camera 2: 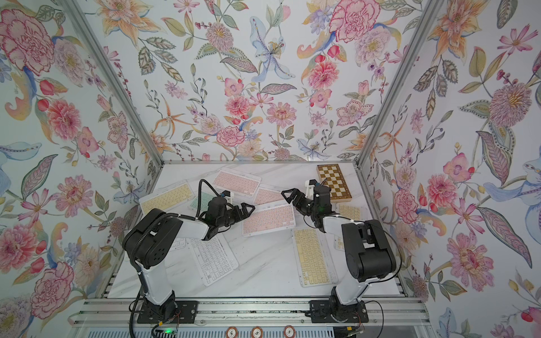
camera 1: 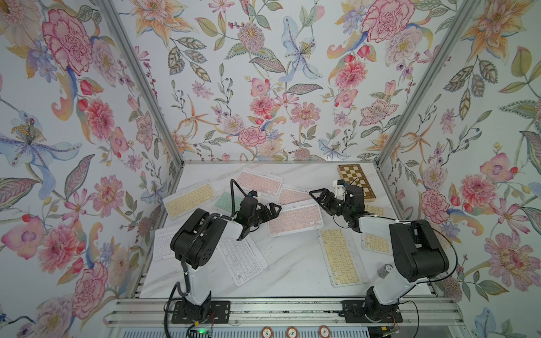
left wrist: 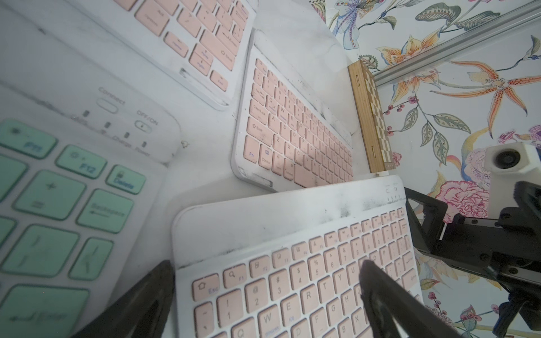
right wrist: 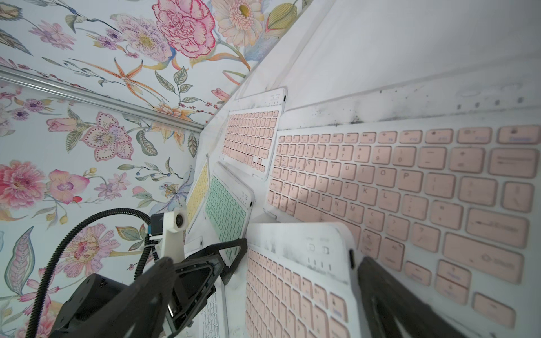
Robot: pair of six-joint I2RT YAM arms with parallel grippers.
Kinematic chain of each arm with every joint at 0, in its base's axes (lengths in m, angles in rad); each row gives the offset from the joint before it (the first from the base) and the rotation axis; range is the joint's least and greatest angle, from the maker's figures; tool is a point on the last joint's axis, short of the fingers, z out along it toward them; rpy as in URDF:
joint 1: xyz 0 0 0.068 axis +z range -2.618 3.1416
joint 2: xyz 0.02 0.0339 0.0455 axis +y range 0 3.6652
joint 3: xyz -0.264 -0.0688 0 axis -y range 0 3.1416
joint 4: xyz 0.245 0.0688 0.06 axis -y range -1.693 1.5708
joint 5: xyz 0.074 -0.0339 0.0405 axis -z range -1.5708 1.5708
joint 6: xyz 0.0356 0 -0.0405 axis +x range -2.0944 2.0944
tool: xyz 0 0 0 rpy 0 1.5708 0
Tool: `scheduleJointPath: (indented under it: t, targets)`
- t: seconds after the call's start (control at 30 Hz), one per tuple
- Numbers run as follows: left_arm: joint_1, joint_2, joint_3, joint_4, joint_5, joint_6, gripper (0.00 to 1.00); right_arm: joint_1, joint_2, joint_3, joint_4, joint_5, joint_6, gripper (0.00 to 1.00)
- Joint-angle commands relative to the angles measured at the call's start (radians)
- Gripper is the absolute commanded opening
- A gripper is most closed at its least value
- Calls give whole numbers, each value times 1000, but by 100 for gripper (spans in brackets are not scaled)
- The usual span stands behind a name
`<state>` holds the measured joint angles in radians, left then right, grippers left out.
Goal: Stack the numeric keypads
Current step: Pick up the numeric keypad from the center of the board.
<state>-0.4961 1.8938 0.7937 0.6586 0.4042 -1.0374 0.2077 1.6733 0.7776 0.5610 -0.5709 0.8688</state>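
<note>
Several keyboards lie scattered on the marble table. A pink keyboard [camera 1: 295,219] [camera 2: 268,219] sits in the middle between both arms. My left gripper [camera 1: 270,208] [left wrist: 263,281] is open at its left end, one finger over the keys and the other beside the short edge. My right gripper [camera 1: 317,194] [right wrist: 263,272] is open and hovers by its right end, with nothing held. Two more pink keyboards [camera 1: 259,182] [camera 1: 292,195] lie behind it, and a mint one [camera 1: 225,200] and a yellow one [camera 1: 187,202] are at the left.
White keyboards [camera 1: 241,260] [camera 1: 162,244] lie at the front left, partly under my left arm. Yellow keyboards [camera 1: 341,256] [camera 1: 376,243] lie at the front right. A checkered wooden chessboard [camera 1: 355,181] sits at the back right corner. Flowered walls close in three sides.
</note>
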Motion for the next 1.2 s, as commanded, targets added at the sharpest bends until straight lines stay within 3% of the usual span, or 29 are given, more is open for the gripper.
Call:
scheduleJointPath:
  t: [0.0,0.5,0.63,0.77,0.9,1.17]
  targets:
    - [-52,31,-8,23,82,-43,99,30,25,-21,88,-119,76,99]
    - [-67,43,-31,118,57,-120,99,32,64,-92,289,-38,280,99]
    - [-67,42,-37,127,53,-127,99,31,59,-93,272,-20,307,99]
    - [-67,34,-39,118,50,-120,99,29,17,-70,131,-3,248,98]
    - [-65,32,-38,115,49,-115,99,26,-45,-43,-50,43,144,91]
    - [-65,30,-21,99,45,-106,99,20,-114,-29,-234,89,22,62]
